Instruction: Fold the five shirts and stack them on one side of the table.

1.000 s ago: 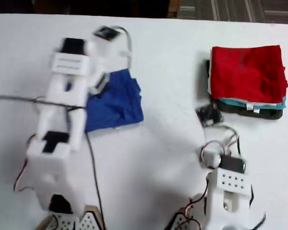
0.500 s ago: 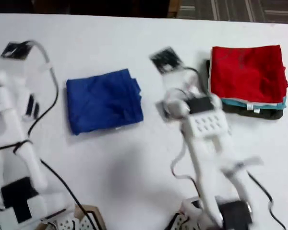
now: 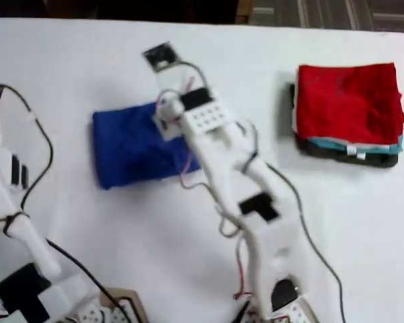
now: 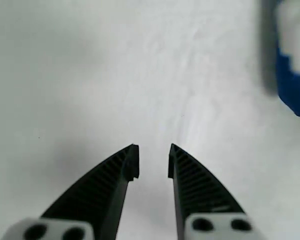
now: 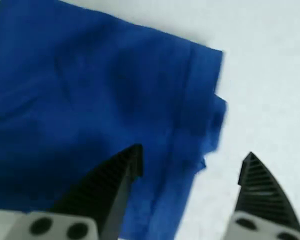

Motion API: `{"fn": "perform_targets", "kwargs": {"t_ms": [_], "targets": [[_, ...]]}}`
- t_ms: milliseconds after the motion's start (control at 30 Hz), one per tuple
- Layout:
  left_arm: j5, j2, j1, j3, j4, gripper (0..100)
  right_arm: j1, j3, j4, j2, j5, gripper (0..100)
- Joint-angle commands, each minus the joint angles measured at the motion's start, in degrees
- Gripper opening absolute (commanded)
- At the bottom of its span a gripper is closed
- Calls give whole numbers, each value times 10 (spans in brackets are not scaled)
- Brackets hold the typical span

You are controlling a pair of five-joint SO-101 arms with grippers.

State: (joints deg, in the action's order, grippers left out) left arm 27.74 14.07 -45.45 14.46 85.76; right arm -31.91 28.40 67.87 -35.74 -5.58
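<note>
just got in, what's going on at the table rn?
The right gripper hangs open over the folded blue shirt, one finger above the cloth and the other past its edge, not gripping it. The left gripper is off to the side above bare table, slightly open and empty. A stack of folded shirts, with the red shirt on top, lies at the far side.

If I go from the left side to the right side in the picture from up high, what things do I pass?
white left robot arm → folded blue shirt → stack of folded shirts with a red one on top
</note>
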Motion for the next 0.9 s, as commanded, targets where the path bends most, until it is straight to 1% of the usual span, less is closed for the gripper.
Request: {"fn": "perform_targets", "kwargs": {"t_ms": [0,67,133,333,400,533,700,767,867], "targets": [[4,25,-14,-6,-6,123,-2,129,36,-80,34,310],[4,25,-19,-6,-6,123,7,194,66,-122,84,310],[4,25,-21,-6,-6,123,16,259,93,-160,114,310],[4,25,-23,-1,-22,123,20,393,153,-258,122,310],[4,25,-23,-1,-22,123,20,414,162,-288,124,310],[4,25,-23,-1,-22,123,20,435,193,-331,177,310],[4,25,-23,-1,-22,123,17,453,219,-342,178,305],[4,26,-30,-2,-21,122,14,453,234,-343,178,261],[4,26,-47,-6,-21,122,4,449,260,-345,157,114]]}}
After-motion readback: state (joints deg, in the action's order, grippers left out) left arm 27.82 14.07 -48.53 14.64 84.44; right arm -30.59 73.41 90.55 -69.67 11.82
